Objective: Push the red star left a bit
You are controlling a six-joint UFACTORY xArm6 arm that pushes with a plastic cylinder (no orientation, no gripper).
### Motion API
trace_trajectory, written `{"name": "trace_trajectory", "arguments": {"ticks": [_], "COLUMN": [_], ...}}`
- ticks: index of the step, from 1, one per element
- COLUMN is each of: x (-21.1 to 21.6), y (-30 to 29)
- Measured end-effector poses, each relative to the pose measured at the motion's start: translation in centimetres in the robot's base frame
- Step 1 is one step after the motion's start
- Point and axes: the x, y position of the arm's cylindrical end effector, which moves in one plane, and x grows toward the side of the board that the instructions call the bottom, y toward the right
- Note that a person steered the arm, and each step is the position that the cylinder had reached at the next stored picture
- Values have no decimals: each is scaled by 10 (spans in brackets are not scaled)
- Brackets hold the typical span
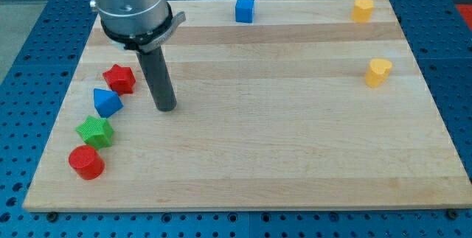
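The red star [119, 79] lies near the board's left edge. My tip [167, 108] rests on the board to the right of it and a little lower, a short gap away, not touching. The blue triangular block [106, 102] sits just below the red star, to the left of my tip. The green star [95, 131] lies below that, and the red cylinder [86, 162] lies lowest, near the left edge.
A blue cube [244, 9] stands at the top middle. A yellow block [362, 9] sits at the top right, and a yellow heart-like block [378, 71] lies at the right. The wooden board [258, 157] rests on a blue perforated table.
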Motion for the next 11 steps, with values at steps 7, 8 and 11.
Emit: {"name": "trace_trajectory", "arguments": {"ticks": [7,8,11], "x": [-42,-44,-44], "y": [-32,-43,-71]}}
